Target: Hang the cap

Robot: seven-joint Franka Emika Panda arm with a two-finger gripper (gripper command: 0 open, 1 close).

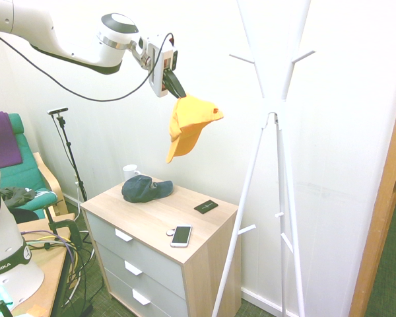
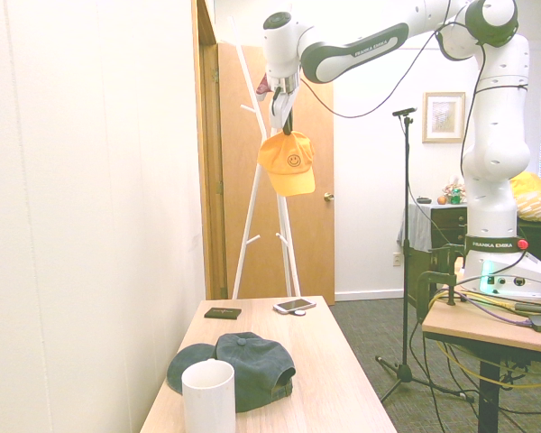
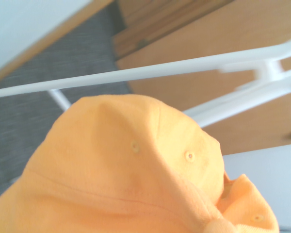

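Note:
The orange-yellow cap (image 1: 188, 124) hangs in the air from my gripper (image 1: 175, 87), which is shut on its top edge, brim pointing down. It hangs high above the dresser, left of the white coat stand (image 1: 275, 119). From the other side the cap (image 2: 287, 162) shows a smiley face and dangles below my gripper (image 2: 286, 120), in front of the coat stand (image 2: 252, 171). Up close, the cap's crown (image 3: 136, 174) fills the wrist view, with the coat stand's white poles (image 3: 150, 72) beyond it.
A wooden dresser (image 1: 152, 214) below holds a dark navy cap (image 1: 145, 189), a white mug (image 1: 131, 172), a phone (image 1: 181, 235) and a small black item (image 1: 206, 207). A green chair (image 1: 20, 175) stands at the left. A wooden door (image 2: 279, 180) is behind the stand.

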